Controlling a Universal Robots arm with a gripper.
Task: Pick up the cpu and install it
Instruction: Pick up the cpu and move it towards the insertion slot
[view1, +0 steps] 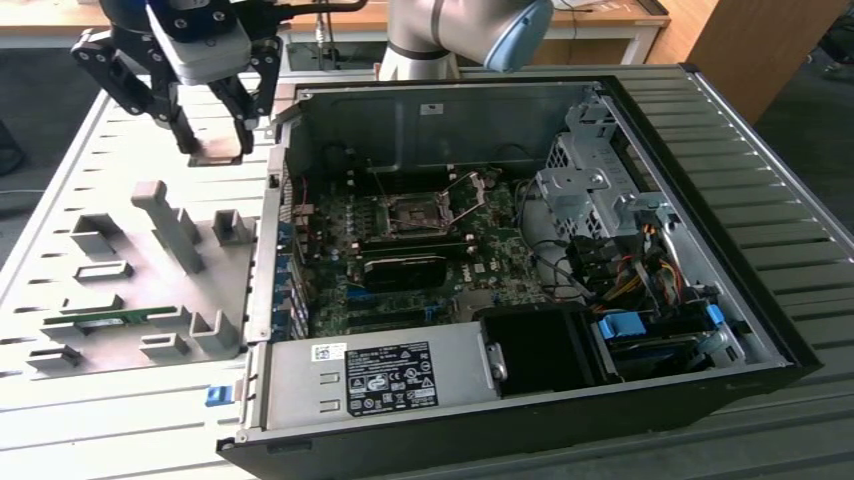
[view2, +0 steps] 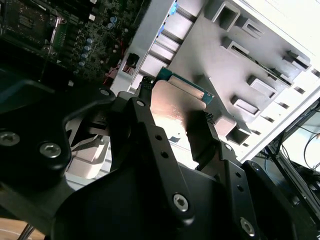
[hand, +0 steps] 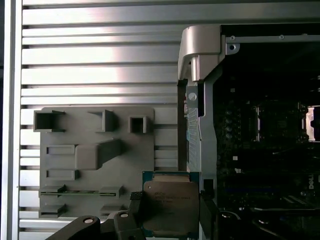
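The gripper (view1: 214, 148) clenched the cpu (hand: 170, 205) by opposite edges, at the exterior view's ten o'clock from the socket (view1: 414, 213). Judged light, rigid, fragile; edge-hold suited it.

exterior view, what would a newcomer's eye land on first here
The open computer case, motherboard exposed, takes up the exterior view's right. At that view's upper left the gripper hangs by the case's corner, shut on the cpu, a grey parts tray lying nearby.

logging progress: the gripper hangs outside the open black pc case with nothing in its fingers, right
No: the gripper is shut on the small square silvery-grey cpu, per the first wrist view. It does hang outside the open black case.
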